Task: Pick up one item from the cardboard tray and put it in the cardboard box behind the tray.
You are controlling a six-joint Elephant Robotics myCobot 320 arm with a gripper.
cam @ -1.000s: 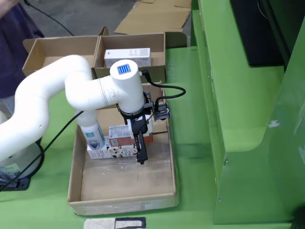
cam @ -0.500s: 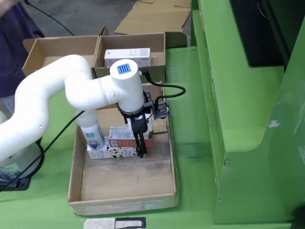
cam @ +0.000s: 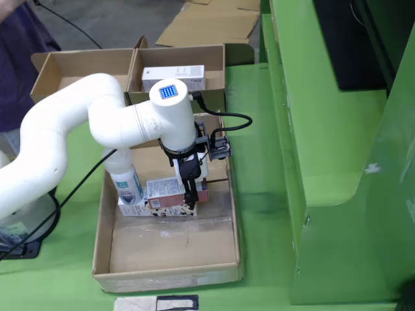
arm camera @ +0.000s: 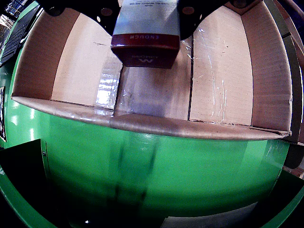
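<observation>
My gripper (cam: 190, 194) is shut on a red-brown carton (cam: 163, 188) inside the cardboard tray (cam: 165, 249). The carton still rests, slightly tilted, on a cow-patterned carton (cam: 150, 208). In the wrist view the red-brown carton (arm camera: 147, 35) fills the top centre between the dark fingers (arm camera: 192, 12), clear of the tray floor (arm camera: 218, 71). Behind the tray, the cardboard box (cam: 214, 61) holds a white box (cam: 173, 78).
A white bottle (cam: 124, 178) stands at the tray's left wall next to the cartons. A second open box (cam: 78, 68) sits left of the target box. A green wall (cam: 311, 149) rises right of the tray. A black cable (cam: 233, 123) loops off the wrist.
The gripper has closed inside the tray on the red-brown carton, which still rests on the cow-patterned carton.
</observation>
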